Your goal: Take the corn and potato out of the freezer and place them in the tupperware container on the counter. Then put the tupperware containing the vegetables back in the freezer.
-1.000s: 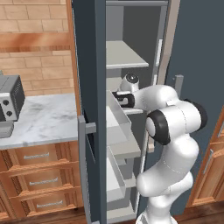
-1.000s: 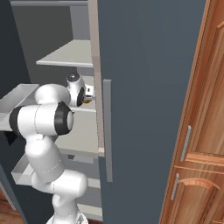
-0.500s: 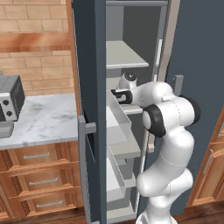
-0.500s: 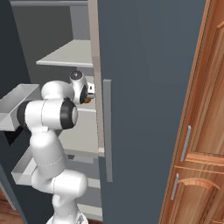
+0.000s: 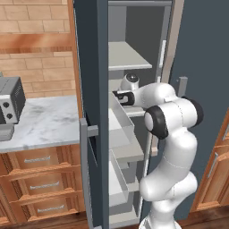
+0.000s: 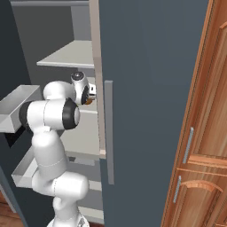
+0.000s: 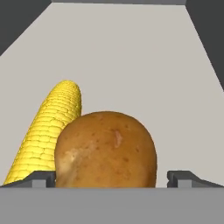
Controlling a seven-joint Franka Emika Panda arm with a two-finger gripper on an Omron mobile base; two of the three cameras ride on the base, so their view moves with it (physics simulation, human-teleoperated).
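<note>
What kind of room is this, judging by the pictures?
Most likely a home kitchen, though a rendered one. An open freezer stands beside a marbled counter over wooden drawers, and a potato and corn lie on a freezer shelf.

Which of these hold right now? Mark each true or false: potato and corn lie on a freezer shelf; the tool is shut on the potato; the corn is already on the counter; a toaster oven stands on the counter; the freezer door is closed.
1. The potato and corn lie side by side on a freezer shelf. True.
2. The tool is shut on the potato. False: its jaws stand open, one tip at each side of the potato.
3. The corn is on the counter. False: it is on the shelf.
4. A toaster oven stands on the counter. True.
5. The freezer door is closed. False: it stands open.
</note>
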